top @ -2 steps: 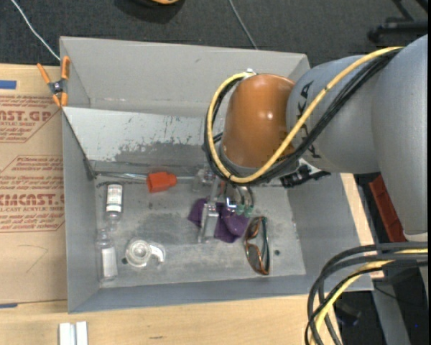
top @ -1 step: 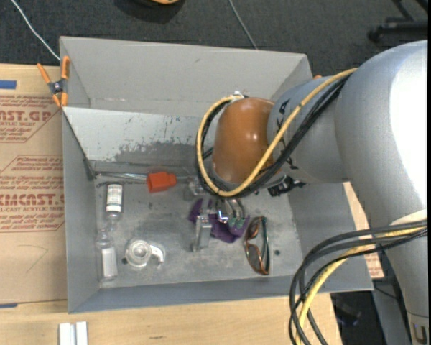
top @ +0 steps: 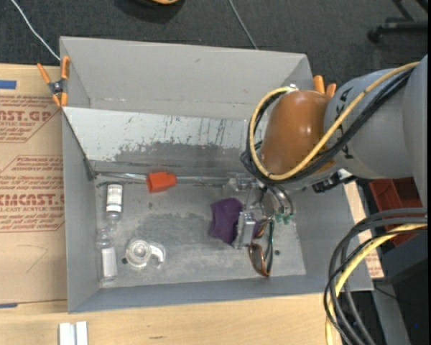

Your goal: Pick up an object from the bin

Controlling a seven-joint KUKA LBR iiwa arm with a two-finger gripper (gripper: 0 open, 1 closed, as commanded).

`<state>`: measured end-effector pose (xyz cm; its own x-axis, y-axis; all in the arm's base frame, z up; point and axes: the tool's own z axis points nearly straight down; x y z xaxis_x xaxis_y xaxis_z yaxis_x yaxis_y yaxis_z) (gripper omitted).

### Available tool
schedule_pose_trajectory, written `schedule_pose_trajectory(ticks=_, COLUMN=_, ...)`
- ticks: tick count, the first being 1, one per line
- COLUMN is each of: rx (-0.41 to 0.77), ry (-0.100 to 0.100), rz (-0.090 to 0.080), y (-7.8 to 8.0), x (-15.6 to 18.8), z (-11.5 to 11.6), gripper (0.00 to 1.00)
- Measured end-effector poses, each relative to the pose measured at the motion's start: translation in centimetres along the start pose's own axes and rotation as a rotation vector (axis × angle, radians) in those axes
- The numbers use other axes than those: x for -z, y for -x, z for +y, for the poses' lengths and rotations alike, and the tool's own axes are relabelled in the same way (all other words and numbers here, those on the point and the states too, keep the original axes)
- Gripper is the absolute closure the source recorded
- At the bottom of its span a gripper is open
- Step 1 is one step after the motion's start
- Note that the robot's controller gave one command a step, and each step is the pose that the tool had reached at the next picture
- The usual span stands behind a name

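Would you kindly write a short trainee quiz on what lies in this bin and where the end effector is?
1. True or false: the end effector is beside the purple object.
2. What colour is the head of the tool lying by the back wall of the bin?
3. Which lies nearest the bin's lower right corner in the view? A) purple object B) sunglasses C) tool

Key: 1 true; 2 orange; 3 B.

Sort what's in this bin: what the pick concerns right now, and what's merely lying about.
In the job: hand; purple lump right beside it, the likeliest pick; grey bin.

Lying about: brown glasses near the hand; orange-headed tool; upper clear bottle; lower clear bottle; clear round piece.
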<state>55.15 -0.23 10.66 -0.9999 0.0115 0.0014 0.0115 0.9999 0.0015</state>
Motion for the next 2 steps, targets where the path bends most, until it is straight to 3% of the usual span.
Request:
schedule_pose_trajectory(ticks=1, rx=0.218, ry=0.001, rz=-0.008, y=1.68, x=-3.63, z=0.62, gripper=1.00)
schedule_pose_trajectory(ticks=2, rx=0.218, ry=0.001, rz=-0.008, y=1.68, x=-3.63, z=0.62, gripper=1.00)
